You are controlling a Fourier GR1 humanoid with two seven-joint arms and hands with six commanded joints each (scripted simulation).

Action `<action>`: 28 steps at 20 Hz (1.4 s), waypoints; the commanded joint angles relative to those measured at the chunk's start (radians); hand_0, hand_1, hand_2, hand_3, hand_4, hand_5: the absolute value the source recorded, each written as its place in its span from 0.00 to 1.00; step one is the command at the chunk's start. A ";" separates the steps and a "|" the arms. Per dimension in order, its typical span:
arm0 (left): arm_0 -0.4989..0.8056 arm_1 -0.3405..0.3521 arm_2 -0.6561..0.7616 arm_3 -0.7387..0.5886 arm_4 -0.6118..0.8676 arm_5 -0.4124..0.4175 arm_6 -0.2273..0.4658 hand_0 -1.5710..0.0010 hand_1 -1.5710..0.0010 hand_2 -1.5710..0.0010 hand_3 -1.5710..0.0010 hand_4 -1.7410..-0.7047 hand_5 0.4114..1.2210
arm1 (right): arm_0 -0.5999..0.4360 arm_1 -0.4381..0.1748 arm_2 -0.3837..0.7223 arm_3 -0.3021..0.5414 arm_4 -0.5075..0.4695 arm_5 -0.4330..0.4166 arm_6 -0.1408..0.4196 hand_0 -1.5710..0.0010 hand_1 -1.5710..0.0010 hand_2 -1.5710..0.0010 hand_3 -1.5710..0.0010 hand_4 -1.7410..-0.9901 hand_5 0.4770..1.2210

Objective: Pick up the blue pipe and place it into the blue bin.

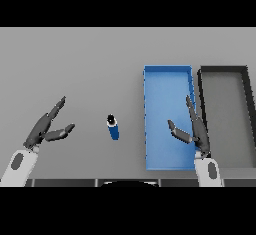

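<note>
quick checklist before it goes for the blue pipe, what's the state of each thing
1. Blue pipe free on the table, nothing touching it: ok.
2. Left hand open, apart from the pipe: ok.
3. Right hand open, holding nothing: ok.
4. Blue bin holds no objects: ok, though the right hand hangs over its right edge.
5. Black bin beside the blue bin, out of the path: ok.
6. Pipe's weight or slipperiness: cannot tell.

My matt grey table (90,64) looks smooth and bare of texture. The blue pipe (114,128) seems smooth plastic with a slight sheen. The blue bin (167,72) and black bin (223,70) look like flat, matt plastic. My dark fingers (194,119) appear dull, hard-surfaced.
</note>
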 commanded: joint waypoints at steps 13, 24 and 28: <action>-0.033 -0.156 -0.239 -0.045 -0.126 -0.063 0.140 1.00 1.00 1.00 1.00 0.57 0.05 | 0.014 0.000 -0.005 -0.015 -0.020 0.013 0.012 1.00 1.00 1.00 1.00 0.70 0.20; -0.175 -0.350 -0.291 0.170 -0.242 0.010 0.127 1.00 1.00 1.00 1.00 0.66 0.02 | 0.029 -0.005 -0.018 -0.023 -0.024 0.009 0.010 1.00 1.00 1.00 1.00 0.69 0.22; -0.184 -0.394 -0.299 0.206 -0.226 -0.007 0.081 1.00 1.00 1.00 1.00 0.63 0.04 | 0.037 -0.001 -0.003 -0.032 0.001 0.000 -0.004 1.00 1.00 1.00 1.00 0.71 0.23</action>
